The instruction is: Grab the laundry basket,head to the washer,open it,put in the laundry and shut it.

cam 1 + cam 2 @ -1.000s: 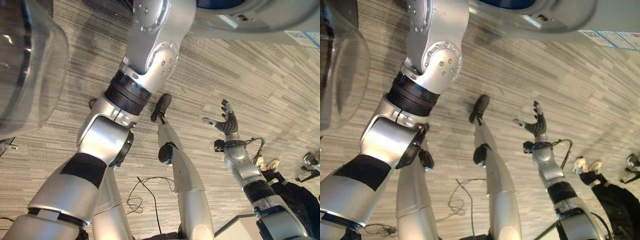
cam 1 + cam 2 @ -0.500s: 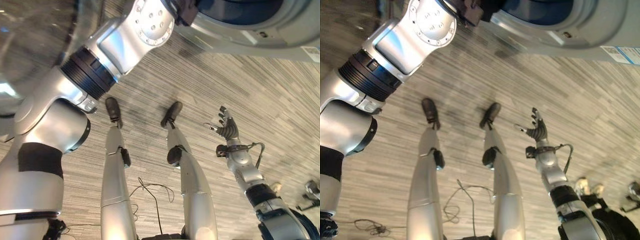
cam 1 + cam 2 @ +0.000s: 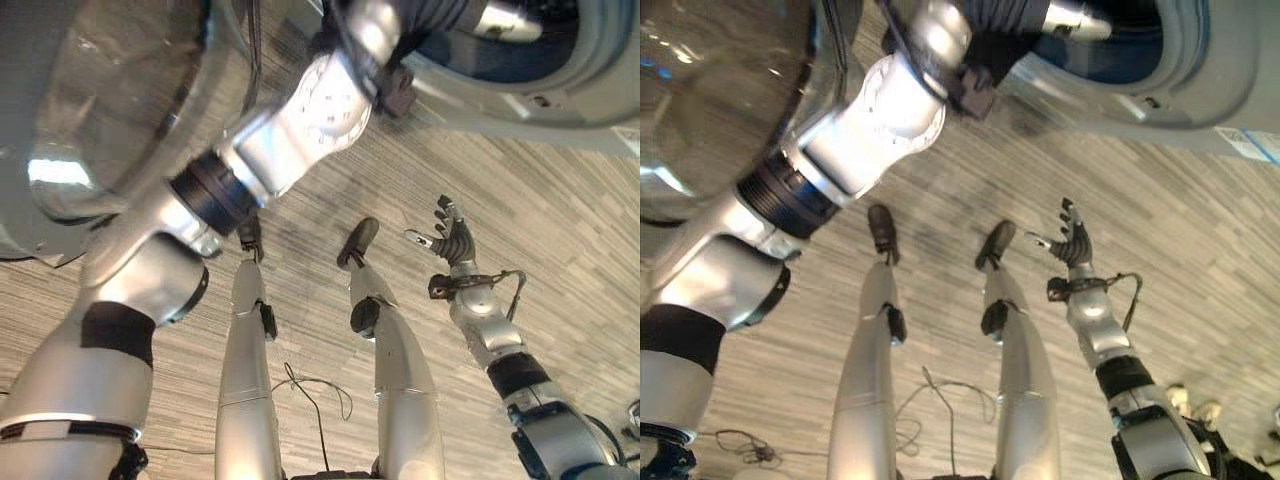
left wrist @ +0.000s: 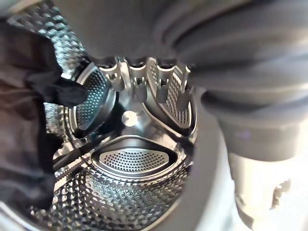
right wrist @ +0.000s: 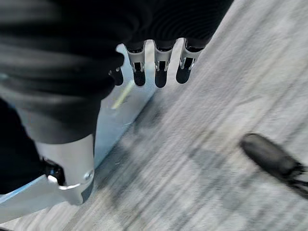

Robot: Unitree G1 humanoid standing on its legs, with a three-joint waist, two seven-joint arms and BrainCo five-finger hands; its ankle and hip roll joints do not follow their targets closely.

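Note:
The washer (image 3: 560,100) stands open along the top of the eye views, with its round glass door (image 3: 110,110) swung out at the upper left. My left arm reaches up into the opening, and my left hand (image 3: 440,15) is inside the mouth. The left wrist view looks into the dimpled steel drum (image 4: 130,159), where dark laundry (image 4: 24,134) hangs along one side. Whether the hand grips that cloth is hidden. My right hand (image 3: 452,240) hangs open over the floor to the right, fingers (image 5: 156,62) straight and holding nothing.
Striped wood-pattern floor (image 3: 560,200) lies below the washer. A pale panel (image 5: 120,115) shows past my right hand in the right wrist view. A pair of pale shoes (image 3: 1185,398) sits at the lower right.
My left hand has opened wider in the washer mouth. The camera has shifted, so the door and opening take up more of the view. The right hand stays open.

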